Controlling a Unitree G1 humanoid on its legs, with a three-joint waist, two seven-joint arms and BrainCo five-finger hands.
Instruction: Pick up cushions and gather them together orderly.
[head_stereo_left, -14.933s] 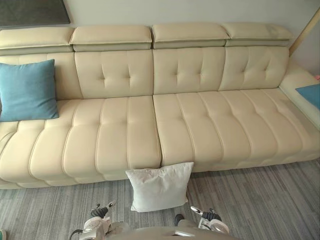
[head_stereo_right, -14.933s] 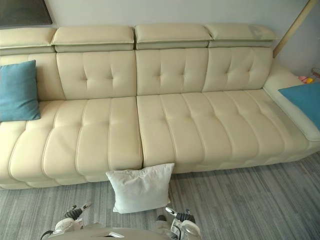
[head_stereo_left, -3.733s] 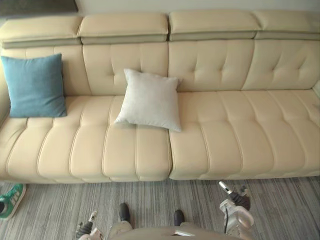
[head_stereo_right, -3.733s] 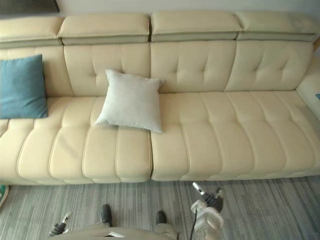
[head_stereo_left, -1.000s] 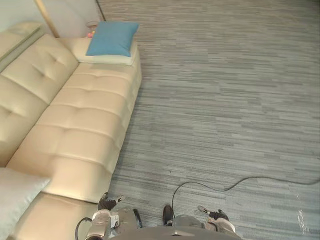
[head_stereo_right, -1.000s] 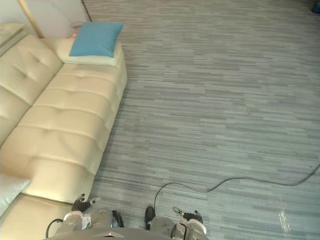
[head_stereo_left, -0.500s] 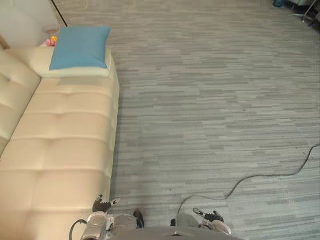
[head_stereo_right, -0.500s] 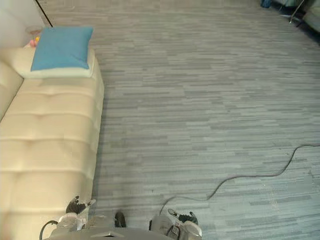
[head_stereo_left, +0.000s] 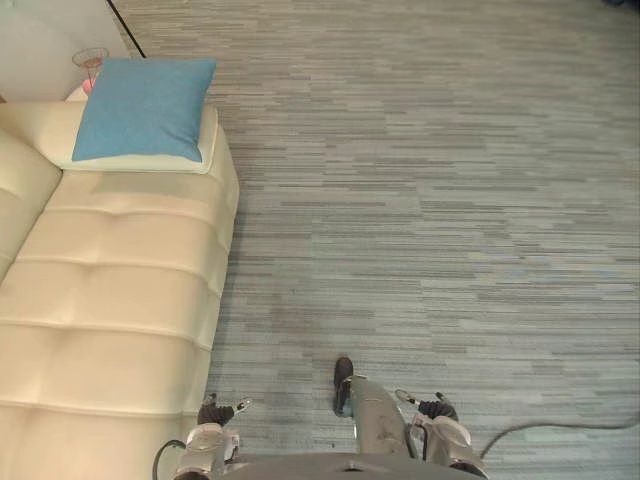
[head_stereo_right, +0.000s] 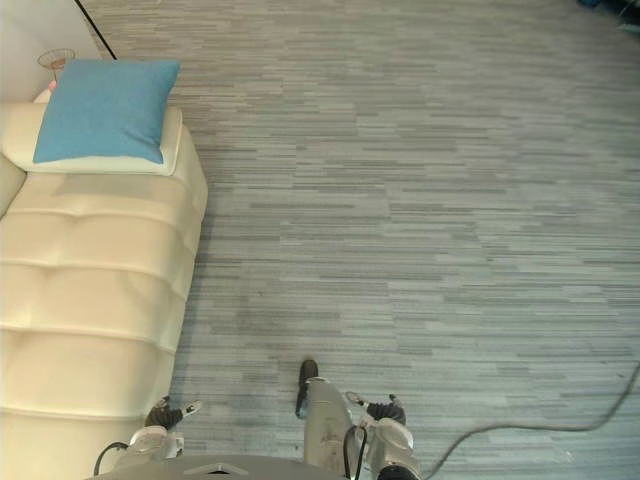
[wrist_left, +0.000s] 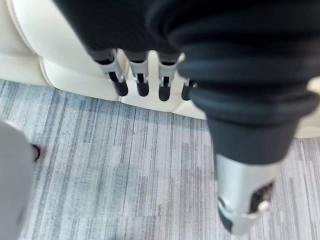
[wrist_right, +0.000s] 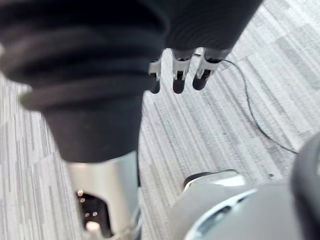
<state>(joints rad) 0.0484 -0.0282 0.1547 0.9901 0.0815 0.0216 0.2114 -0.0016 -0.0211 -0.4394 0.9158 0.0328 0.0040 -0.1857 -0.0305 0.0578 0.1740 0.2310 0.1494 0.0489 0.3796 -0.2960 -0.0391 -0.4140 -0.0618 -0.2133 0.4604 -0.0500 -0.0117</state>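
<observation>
A blue cushion (head_stereo_left: 145, 108) lies flat on the raised far end of the cream sofa (head_stereo_left: 120, 300), at the upper left of the left eye view. My left hand (head_stereo_left: 212, 412) hangs low by the sofa's front edge, far from the cushion. In its wrist view its fingers (wrist_left: 141, 82) are straight and hold nothing, over the sofa's base and the carpet. My right hand (head_stereo_left: 437, 408) hangs low over the carpet. Its fingers (wrist_right: 178, 76) are straight and empty too.
Grey striped carpet (head_stereo_left: 430, 200) stretches to the right of the sofa. A small wire basket with something pink (head_stereo_left: 90, 62) stands behind the sofa's end, by the pale wall (head_stereo_left: 40, 40).
The white cushion went from the floor to the sofa seat. Since then the camera has turned towards the sofa's right end, so the blue cushion there now sits larger in view. Both hands stay low.
</observation>
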